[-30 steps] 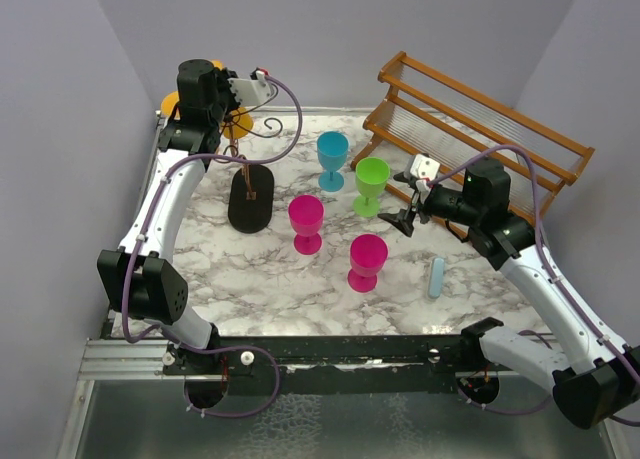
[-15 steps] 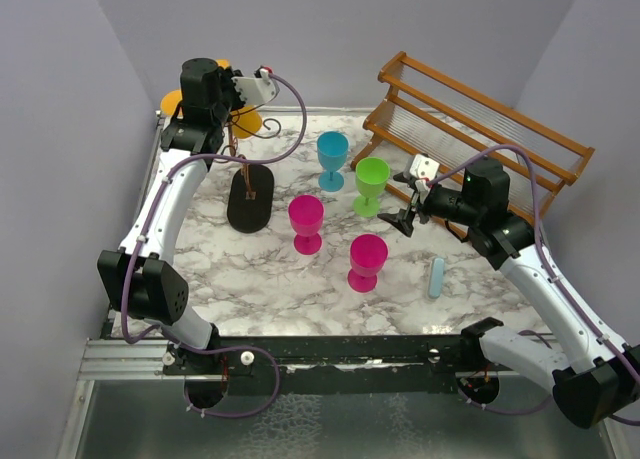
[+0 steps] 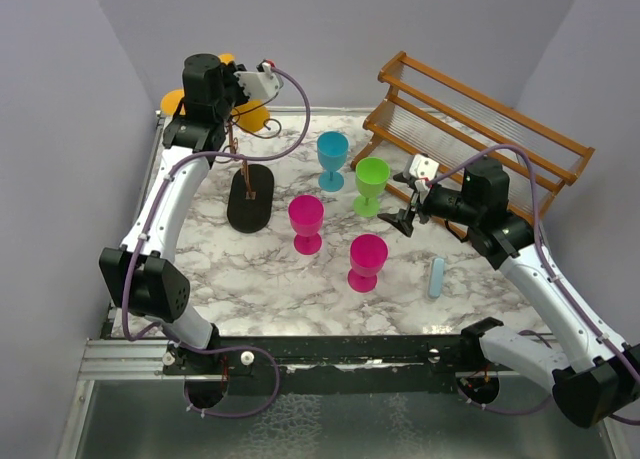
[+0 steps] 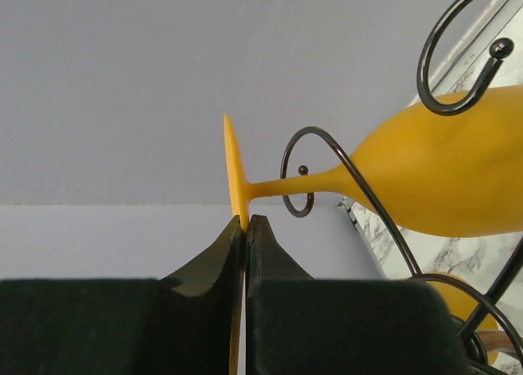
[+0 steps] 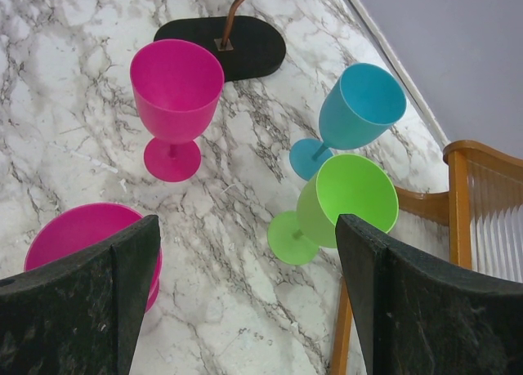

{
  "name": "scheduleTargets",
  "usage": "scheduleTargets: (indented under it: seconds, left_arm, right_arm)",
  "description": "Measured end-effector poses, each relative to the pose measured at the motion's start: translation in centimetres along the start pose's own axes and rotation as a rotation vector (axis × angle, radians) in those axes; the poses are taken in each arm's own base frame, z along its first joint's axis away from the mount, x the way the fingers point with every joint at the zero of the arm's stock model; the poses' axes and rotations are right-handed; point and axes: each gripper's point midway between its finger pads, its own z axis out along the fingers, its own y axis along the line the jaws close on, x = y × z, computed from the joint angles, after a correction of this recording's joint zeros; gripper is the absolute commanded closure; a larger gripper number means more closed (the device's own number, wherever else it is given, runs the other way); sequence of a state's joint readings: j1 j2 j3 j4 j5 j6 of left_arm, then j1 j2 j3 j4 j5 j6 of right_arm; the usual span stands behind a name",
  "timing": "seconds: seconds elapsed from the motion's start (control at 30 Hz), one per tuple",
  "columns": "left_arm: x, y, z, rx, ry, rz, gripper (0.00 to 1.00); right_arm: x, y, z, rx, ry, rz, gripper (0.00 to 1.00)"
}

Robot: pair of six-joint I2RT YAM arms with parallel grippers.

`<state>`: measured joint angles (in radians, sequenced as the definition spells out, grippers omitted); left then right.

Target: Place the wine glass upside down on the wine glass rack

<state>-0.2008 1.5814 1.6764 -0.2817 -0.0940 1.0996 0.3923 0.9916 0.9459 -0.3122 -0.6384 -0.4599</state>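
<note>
Left hand (image 4: 245, 225) gripped glass (image 4: 441, 179) by its foot, stem just ahead thru rack (image 3: 249, 204) curl for hanging; right hand (image 5: 245, 301) gaped, empty.

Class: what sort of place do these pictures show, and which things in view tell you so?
Probably a robot test cell, not a home: two robot arms bolted at a marble-patterned table, plain lilac walls boxing it in, and plastic goblets set out as props.
</note>
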Motion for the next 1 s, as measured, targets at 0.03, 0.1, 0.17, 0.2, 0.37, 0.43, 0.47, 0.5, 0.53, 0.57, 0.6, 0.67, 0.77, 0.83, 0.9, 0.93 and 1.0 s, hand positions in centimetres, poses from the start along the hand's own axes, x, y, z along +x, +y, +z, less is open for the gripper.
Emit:
scheduleTargets:
  seconds: [0.03,0.1,0.17,0.2,0.37,0.43,0.47,0.5,0.53,0.57,0.6,0.67,0.77,0.83,0.9,0.93,1.0]
  left_arm:
    - [-0.1,0.1,0.1,-0.005,-0.003,-0.005,1.00]
    - [-0.3,0.3,0.3,-0.011,-0.006,-0.016,1.00]
    - [-0.3,0.5,0.6,-0.018,-0.003,-0.026,1.00]
    - [-0.4,0.6,0.8,-0.021,-0.002,-0.031,1.00]
    - [-0.2,0.5,1.4,-0.029,0.009,-0.044,1.00]
    - [0.0,0.4,1.7,-0.028,0.018,-0.046,1.00]
    - [0.1,0.4,1.9,-0.028,0.025,-0.048,1.00]
    - [0.1,0.5,2.0,-0.032,0.030,-0.049,1.00]
    - [0.2,0.6,2.2,-0.034,0.039,-0.049,1.00]
    - [0.3,0.6,2.3,-0.036,0.045,-0.051,1.00]
    - [0.4,0.8,2.4,-0.039,0.050,-0.053,1.00]
    - [0.5,0.9,2.5,-0.044,0.063,-0.056,0.99]
    - [0.6,1.3,2.5,-0.049,0.079,-0.061,0.99]
    - [0.8,1.2,2.6,-0.045,0.091,-0.062,0.98]
    - [1.1,0.9,2.8,-0.033,0.103,-0.063,0.97]
    - [1.2,0.7,2.8,-0.027,0.110,-0.063,0.97]
    - [1.5,0.4,2.9,-0.013,0.125,-0.063,0.96]
  right_arm:
    - [0.0,0.0,0.0,-0.001,0.001,0.001,0.12]
    - [0.1,0.0,0.0,-0.001,0.002,0.000,0.12]
    - [0.1,0.0,0.1,-0.001,0.003,-0.003,0.12]
    - [0.1,0.0,0.1,-0.002,0.003,-0.003,0.12]
    - [0.2,0.0,0.1,-0.002,0.004,-0.003,0.12]
    - [0.2,0.0,0.1,-0.002,0.004,-0.004,0.12]
    - [0.2,0.0,0.1,-0.003,0.005,-0.003,0.12]
    - [0.2,0.0,0.1,-0.003,0.005,-0.004,0.12]
    - [0.2,0.0,0.1,-0.003,0.005,-0.004,0.12]
    - [0.2,0.0,0.1,-0.002,0.005,-0.004,0.12]
    - [0.2,0.0,0.1,-0.003,0.005,-0.004,0.12]
    - [0.2,0.0,0.1,-0.003,0.005,-0.004,0.12]
    - [0.2,0.0,0.1,-0.003,0.005,-0.005,0.12]
    - [0.2,0.0,0.1,-0.003,0.005,-0.005,0.12]
    - [0.2,0.0,0.1,-0.003,0.005,-0.005,0.12]
    - [0.2,0.0,0.1,-0.003,0.005,-0.005,0.12]
    - [0.2,0.0,0.1,-0.003,0.005,-0.005,0.12]
